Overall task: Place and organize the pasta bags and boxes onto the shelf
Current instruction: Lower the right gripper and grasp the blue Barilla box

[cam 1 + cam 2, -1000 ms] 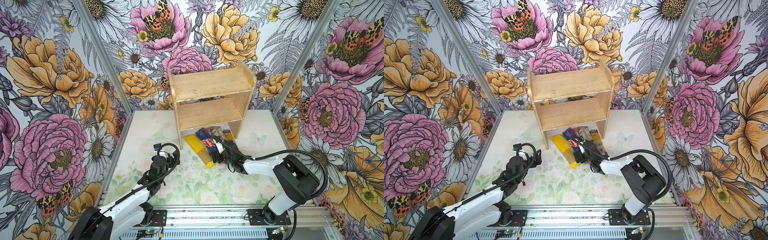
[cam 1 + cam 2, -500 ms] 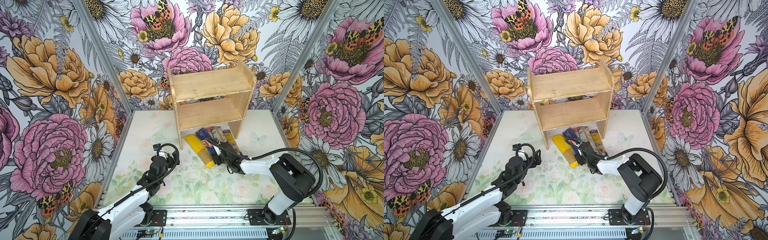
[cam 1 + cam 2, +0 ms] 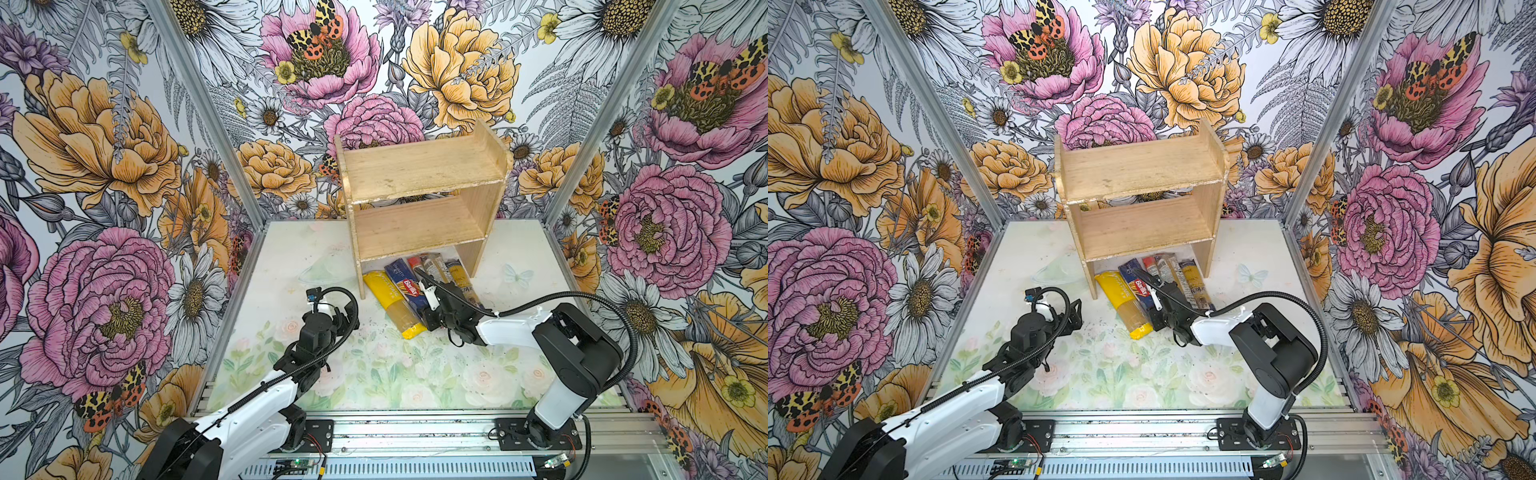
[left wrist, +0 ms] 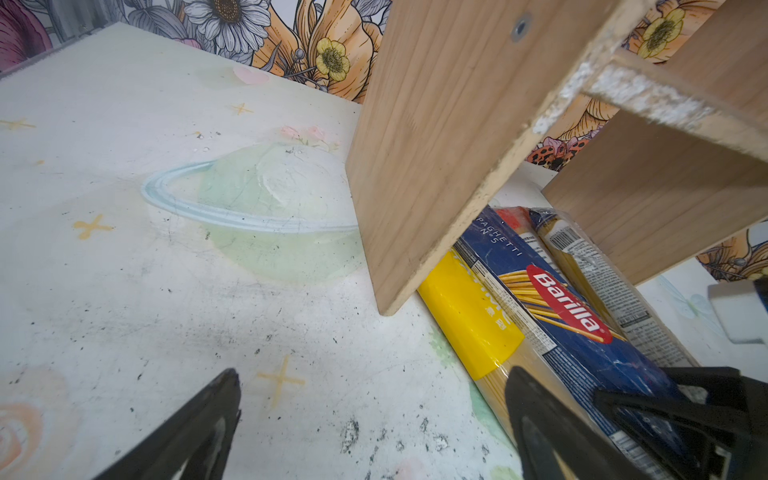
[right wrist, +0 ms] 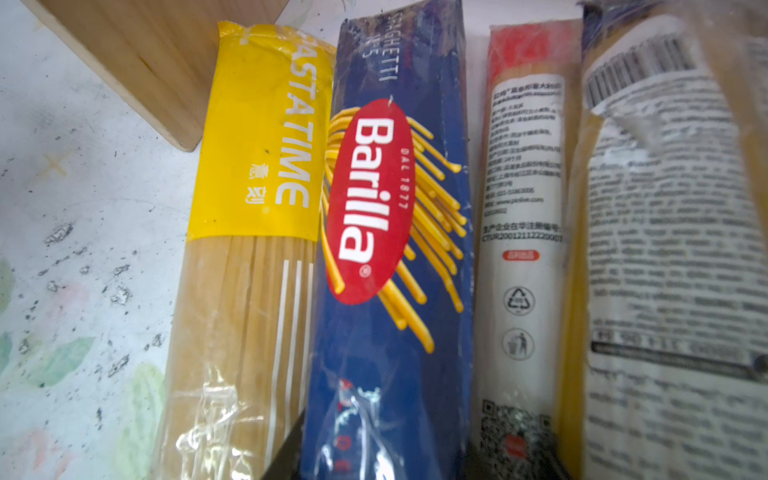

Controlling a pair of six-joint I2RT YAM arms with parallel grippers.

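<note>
The table (image 3: 291,257) is a pale mat printed with faint flowers and speckled with dark scuffs. Wallpaper (image 3: 104,137) with big pink and orange blooms closes it in at 9, 12 and 3 o'clock. The shelf (image 3: 419,170) stands at the table's 12 o'clock edge, slightly toward 1.

All five packs lie flat on the table, side by side. Their far ends are tucked under the shelf's lower board and their near ends point toward 6. From 9 to 3 o'clock they run: yellow-ended pack (image 3: 386,291), dark blue Barilla box (image 3: 405,284), red-ended pack (image 3: 415,262), white-label pack (image 3: 436,266), yellow-and-blue pack (image 3: 457,274).

My right claw (image 5: 380,457) reaches in from 5 o'clock and straddles the near end of the Barilla box. One finger (image 5: 286,451) presses against each long side, so it is clamped on the box, which lies on the table.

My left claw (image 4: 370,382) hovers over bare table at the packs' 8 o'clock, spread wide and holding nothing.
</note>
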